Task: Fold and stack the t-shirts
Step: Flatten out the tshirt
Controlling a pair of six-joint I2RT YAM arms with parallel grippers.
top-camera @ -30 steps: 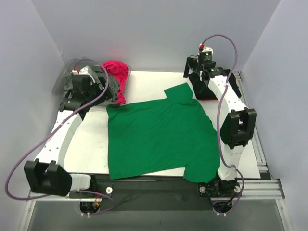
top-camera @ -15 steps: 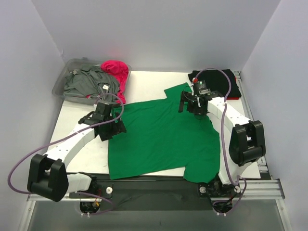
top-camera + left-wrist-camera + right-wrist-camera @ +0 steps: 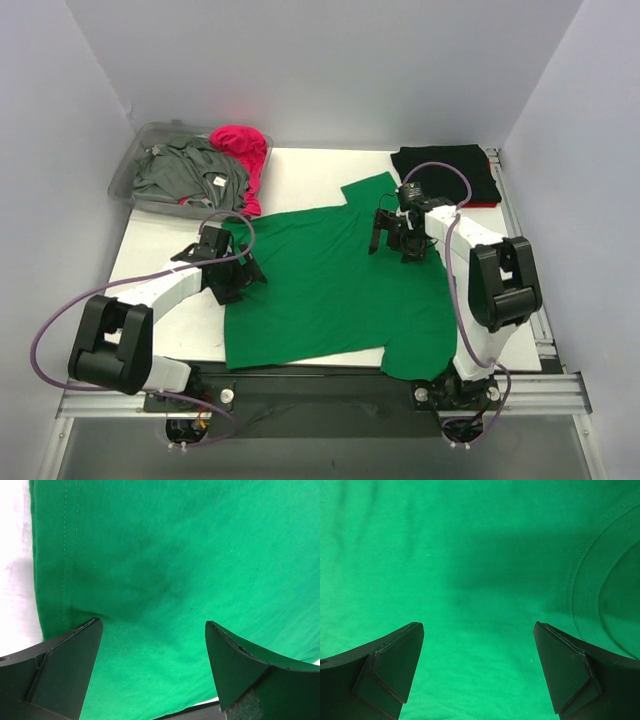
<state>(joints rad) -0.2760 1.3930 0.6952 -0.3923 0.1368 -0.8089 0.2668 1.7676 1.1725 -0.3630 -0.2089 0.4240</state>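
Observation:
The bright green t-shirt lies spread flat on the white table. My left gripper is open and low over its left hem edge; the left wrist view shows green cloth between the jaws, with the hem seam at left. My right gripper is open and low over the shirt near the collar; the right wrist view shows green cloth and the collar seam at right. A folded black t-shirt lies at the back right. The grey t-shirt and the magenta pink t-shirt sit at the back left.
A clear plastic bin at the back left holds the grey shirt, with the pink shirt draped over its right rim. Grey walls close in the table on three sides. Bare white table shows left of the green shirt.
Both arms have swung in from the back corners and come down onto the green shirt. The left gripper left the bin, the right gripper left the black shirt.

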